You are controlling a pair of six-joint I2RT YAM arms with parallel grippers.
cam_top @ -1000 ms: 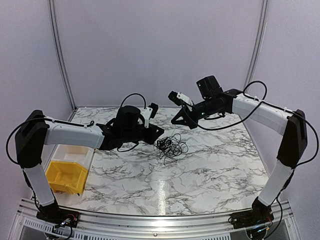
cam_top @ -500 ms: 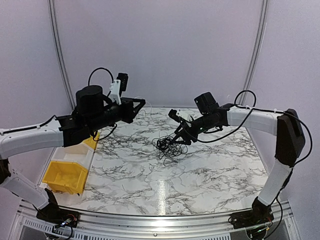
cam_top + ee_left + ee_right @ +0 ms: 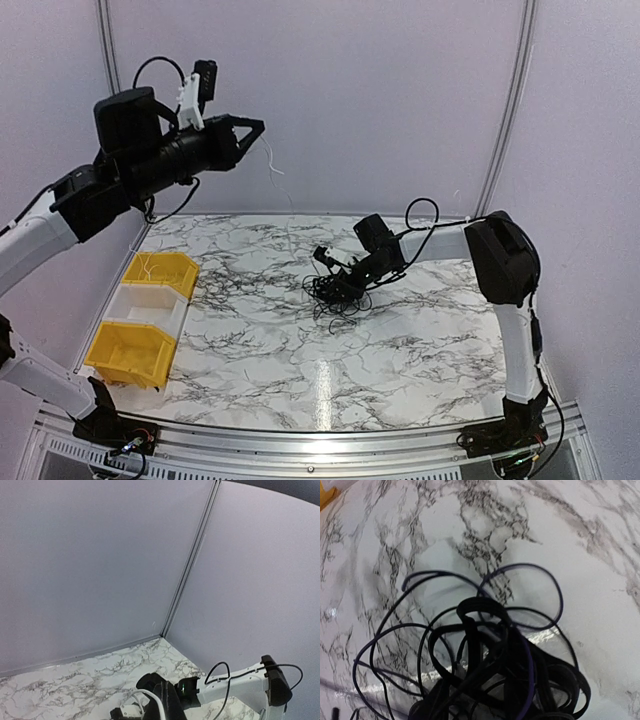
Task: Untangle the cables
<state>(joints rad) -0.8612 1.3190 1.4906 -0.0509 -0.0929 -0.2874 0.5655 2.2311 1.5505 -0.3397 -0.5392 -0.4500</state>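
the cables (image 3: 487, 680) are shown up close only by the right wrist; overhead, the left gripper (image 3: 258, 127) is seen pinched on a pale strand (image 3: 272, 160)

cables (image 3: 338, 290): black; a few strands look violet-tinted in right wrist view
surface (image 3: 420, 345): white marble pattern, grey-black veining
outer bins (image 3: 130, 352): yellow
middle bin (image 3: 150, 303): white
arms (image 3: 517, 345): white shells, black joints
walls (image 3: 350, 100): plain pale lilac-grey
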